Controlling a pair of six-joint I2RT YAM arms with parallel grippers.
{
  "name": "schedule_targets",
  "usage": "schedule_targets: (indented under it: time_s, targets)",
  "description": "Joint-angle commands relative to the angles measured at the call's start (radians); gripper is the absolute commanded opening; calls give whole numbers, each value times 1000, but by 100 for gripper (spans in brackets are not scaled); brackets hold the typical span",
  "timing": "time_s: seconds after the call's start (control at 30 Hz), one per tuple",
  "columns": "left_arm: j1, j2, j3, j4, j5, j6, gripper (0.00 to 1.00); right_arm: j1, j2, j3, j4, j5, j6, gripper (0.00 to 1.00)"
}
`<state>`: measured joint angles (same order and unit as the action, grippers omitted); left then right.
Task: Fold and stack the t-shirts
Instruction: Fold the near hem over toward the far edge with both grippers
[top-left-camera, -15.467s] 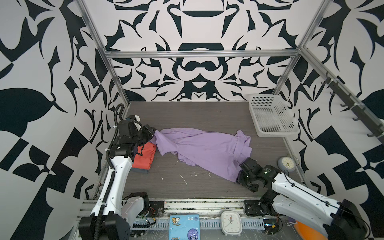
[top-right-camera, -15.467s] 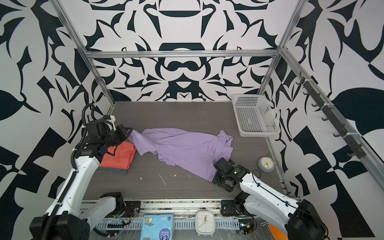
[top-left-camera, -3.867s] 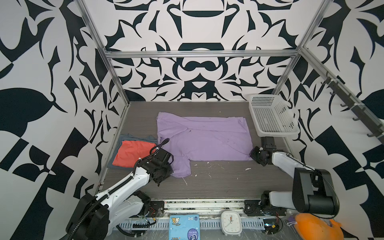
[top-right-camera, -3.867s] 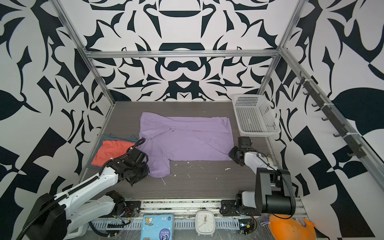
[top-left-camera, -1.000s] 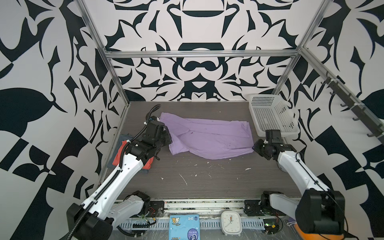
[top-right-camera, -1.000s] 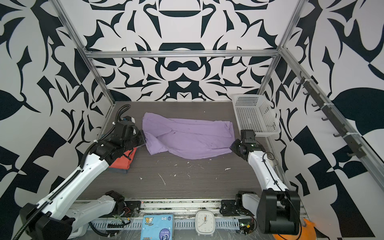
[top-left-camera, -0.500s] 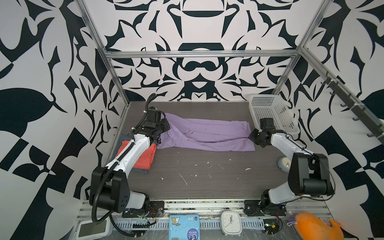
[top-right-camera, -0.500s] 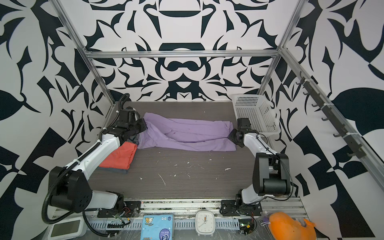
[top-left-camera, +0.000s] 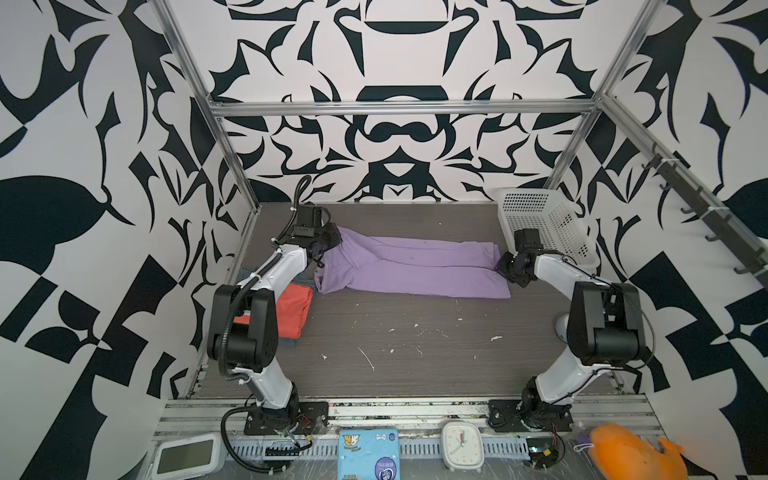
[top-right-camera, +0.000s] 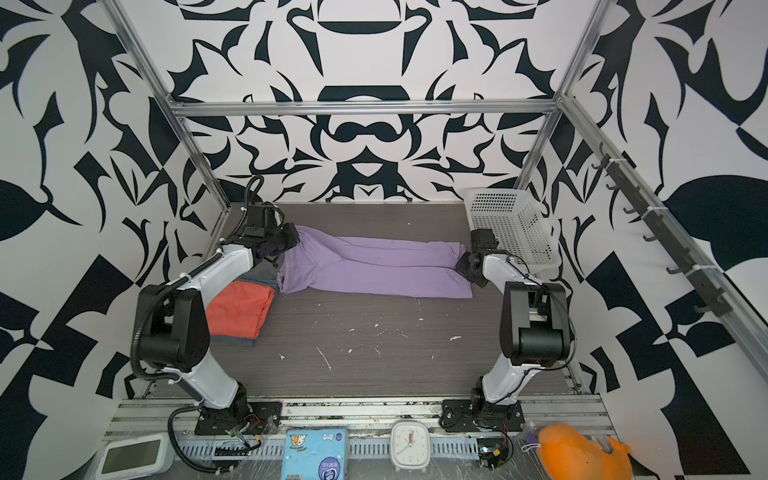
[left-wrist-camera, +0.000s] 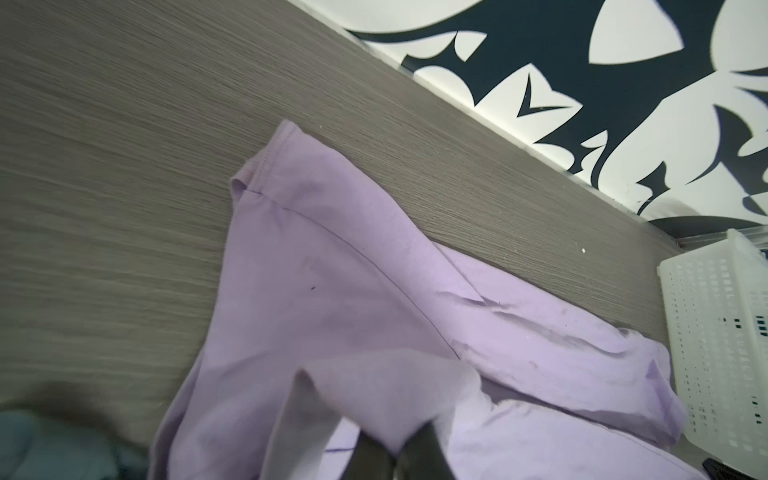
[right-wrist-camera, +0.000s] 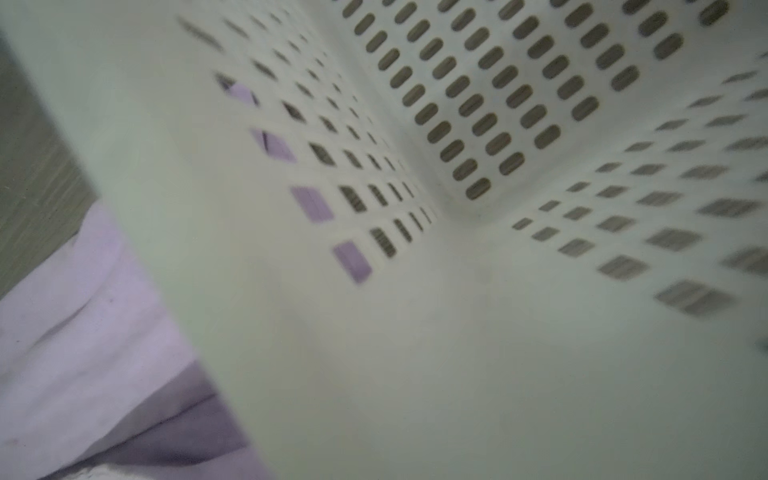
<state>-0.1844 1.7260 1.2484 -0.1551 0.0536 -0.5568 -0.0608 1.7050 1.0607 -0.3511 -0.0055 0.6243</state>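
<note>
While the lavender t-shirt (top-left-camera: 415, 270) lies folded lengthwise on the far half of the table (top-left-camera: 415, 345), both ends are under grip. The left tool (top-left-camera: 328, 243) is closed, and the left wrist view shows cloth pinched between its jaws. The right tool (top-left-camera: 509, 268) is closed at the opposite edge. Its jaws are hidden in the right wrist view, so its hold on the hem is a judgement.

Risks noted:
- The right tool sits just beside the basket (top-left-camera: 544, 224), so a pull outward could snag or shove it.
- A sleeve flap sags at the left end, and releasing now would likely leave an uneven fold.
- The left arm crosses the coral t-shirt (top-left-camera: 293, 309), which is stacked on the grey-blue t-shirt (top-left-camera: 286, 343), and could drag that stack.

The garment's long axis runs left to right, with the shoulders toward the left arm and the hem toward the basket.
</note>
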Motion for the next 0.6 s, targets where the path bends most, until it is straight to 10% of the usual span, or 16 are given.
schedule_targets:
  time_s: [0.0,0.17,0.57]
  targets:
    - [8,53,64,23,24,6,0,7,10,52,14,30,-3,0]
    - [16,128,170,-66,-38,14,40,15,-9,66,12,53,-2,25]
    - [42,3,142,-225,-143,55,51,96,-223,15,18,26,-65,34]
